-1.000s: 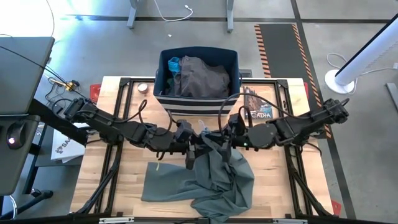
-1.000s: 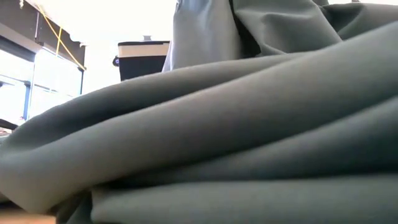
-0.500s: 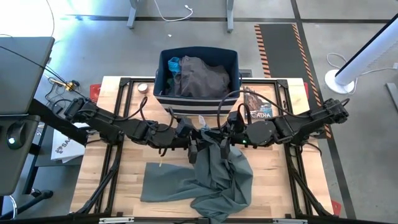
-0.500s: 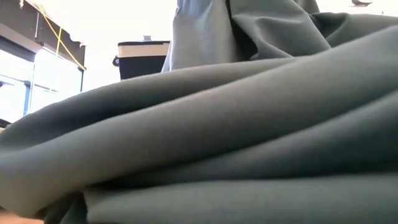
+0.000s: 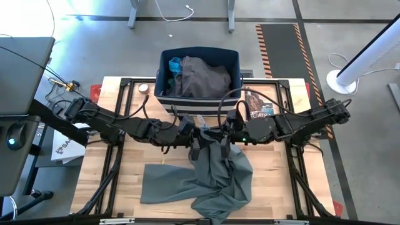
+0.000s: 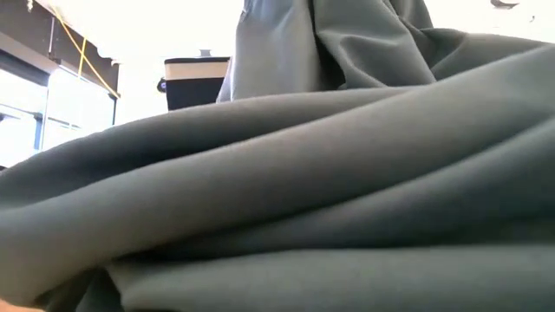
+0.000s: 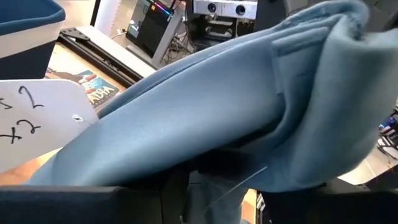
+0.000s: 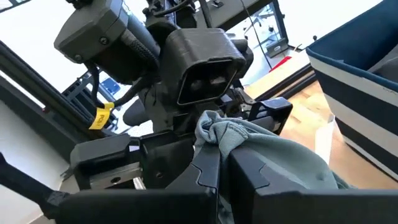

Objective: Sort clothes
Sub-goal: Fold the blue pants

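The whole table (image 5: 94, 187) is seen straight from above. The low view is set at table height, very close to the grey-green shirt (image 6: 329, 191). The same shirt (image 7: 236, 124) is seen close up from each wrist.

Grey concrete floor (image 5: 94, 50), hazard-striped mat (image 5: 282, 47), possibly white fan base (image 5: 345, 81).

A pale wooden table (image 5: 100, 169) with a black metal frame carries everything. On its near half lies a rumpled grey-green fabric shirt (image 5: 200, 187), spread leftward, its upper end lifted off the wood. At the far edge, in the middle, stands a navy bin with white stripes (image 5: 199, 75). Right of the bin lies a dark printed booklet (image 5: 257, 106); left of it, a small round roll of tape (image 5: 144, 88).
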Controlling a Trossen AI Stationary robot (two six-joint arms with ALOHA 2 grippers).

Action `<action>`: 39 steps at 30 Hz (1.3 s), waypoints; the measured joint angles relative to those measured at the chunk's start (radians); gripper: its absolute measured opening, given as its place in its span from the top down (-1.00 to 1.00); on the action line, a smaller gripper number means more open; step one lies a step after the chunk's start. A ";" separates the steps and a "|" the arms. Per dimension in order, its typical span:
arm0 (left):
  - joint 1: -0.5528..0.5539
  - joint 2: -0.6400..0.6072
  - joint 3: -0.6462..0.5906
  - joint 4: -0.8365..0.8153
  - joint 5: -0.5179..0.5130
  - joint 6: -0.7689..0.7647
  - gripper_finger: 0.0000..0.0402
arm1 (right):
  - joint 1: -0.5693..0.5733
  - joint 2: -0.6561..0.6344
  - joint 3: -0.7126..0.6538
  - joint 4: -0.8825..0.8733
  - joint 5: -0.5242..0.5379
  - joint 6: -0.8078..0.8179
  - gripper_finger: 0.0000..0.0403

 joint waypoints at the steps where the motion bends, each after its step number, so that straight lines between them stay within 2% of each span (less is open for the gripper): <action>1: 0.000 0.000 0.000 -0.004 0.000 0.000 0.15 | 0.000 0.000 0.000 -0.001 -0.001 -0.006 0.98; 9: 0.000 0.000 0.000 -0.010 0.022 0.000 0.15 | -0.020 0.000 0.000 -0.004 -0.049 -0.017 0.98; 39: -0.009 0.000 0.000 -0.028 0.052 0.016 0.15 | -0.012 0.038 0.000 0.034 -0.048 0.011 0.98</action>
